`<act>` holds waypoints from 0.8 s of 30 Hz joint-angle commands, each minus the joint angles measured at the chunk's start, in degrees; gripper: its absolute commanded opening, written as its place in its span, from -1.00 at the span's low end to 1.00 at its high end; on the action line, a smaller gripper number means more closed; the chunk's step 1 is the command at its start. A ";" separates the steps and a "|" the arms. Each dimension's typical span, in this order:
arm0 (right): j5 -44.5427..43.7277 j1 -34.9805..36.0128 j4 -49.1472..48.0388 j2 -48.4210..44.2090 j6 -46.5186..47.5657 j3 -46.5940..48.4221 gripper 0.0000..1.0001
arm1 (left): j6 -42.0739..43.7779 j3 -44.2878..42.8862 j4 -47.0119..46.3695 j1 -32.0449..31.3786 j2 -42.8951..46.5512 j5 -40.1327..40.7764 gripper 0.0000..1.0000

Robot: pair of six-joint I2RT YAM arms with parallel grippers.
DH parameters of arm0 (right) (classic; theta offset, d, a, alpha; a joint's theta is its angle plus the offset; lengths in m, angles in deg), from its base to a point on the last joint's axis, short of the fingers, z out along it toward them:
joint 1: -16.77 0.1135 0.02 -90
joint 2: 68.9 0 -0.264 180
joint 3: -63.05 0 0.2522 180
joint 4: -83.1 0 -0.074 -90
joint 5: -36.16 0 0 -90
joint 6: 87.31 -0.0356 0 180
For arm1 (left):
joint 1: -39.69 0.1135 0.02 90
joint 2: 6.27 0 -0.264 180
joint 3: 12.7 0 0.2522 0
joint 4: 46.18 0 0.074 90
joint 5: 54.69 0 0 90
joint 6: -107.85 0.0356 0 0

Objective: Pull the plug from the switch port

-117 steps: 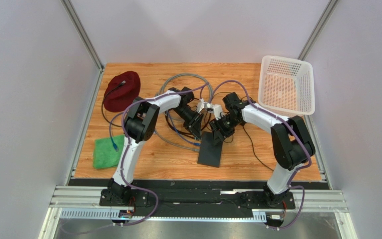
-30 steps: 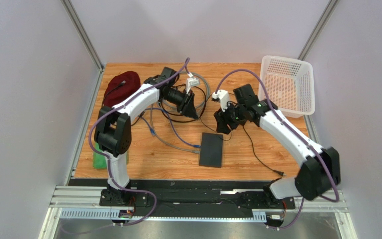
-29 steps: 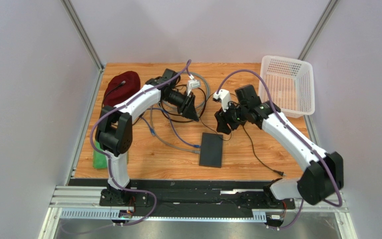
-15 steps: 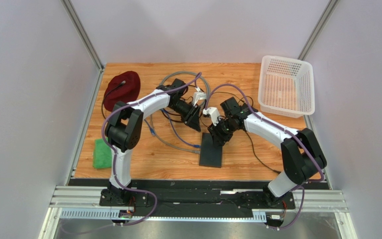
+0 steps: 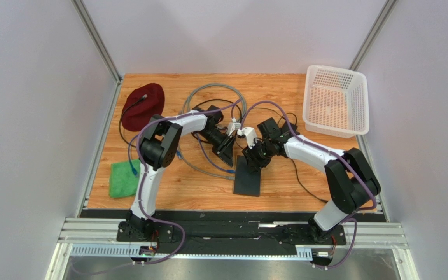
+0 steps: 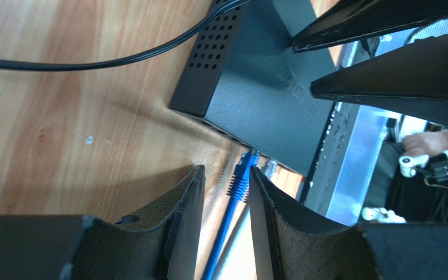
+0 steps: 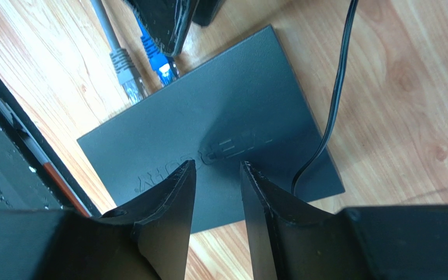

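Observation:
The switch (image 5: 248, 178) is a flat black box lying at the table's middle front. It also shows in the left wrist view (image 6: 261, 76) and the right wrist view (image 7: 209, 146). A blue plug (image 7: 161, 71) and a grey plug (image 7: 128, 81) sit in its port edge. My left gripper (image 5: 226, 153) is open, with its fingers either side of the blue plug (image 6: 242, 172); one finger is close against the plug's boot. My right gripper (image 5: 254, 160) is open and empty, with its fingertips (image 7: 188, 175) over the switch's top face.
A dark red cloth (image 5: 143, 105) lies at the back left and a green cloth (image 5: 122, 178) at the front left. A white basket (image 5: 334, 99) stands at the back right. A grey cable coil (image 5: 214, 93) and a thin black cord (image 7: 334, 93) lie round the switch.
Both arms have moved only a little at the switch. The left fingers now straddle the blue plug and the right fingers hang over the switch.

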 commanded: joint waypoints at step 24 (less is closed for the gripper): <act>-3.46 0.42 -4.34 -3.15 -3.53 -4.78 -0.20 | 5.79 -4.86 7.53 -1.88 -7.10 -6.44 -0.28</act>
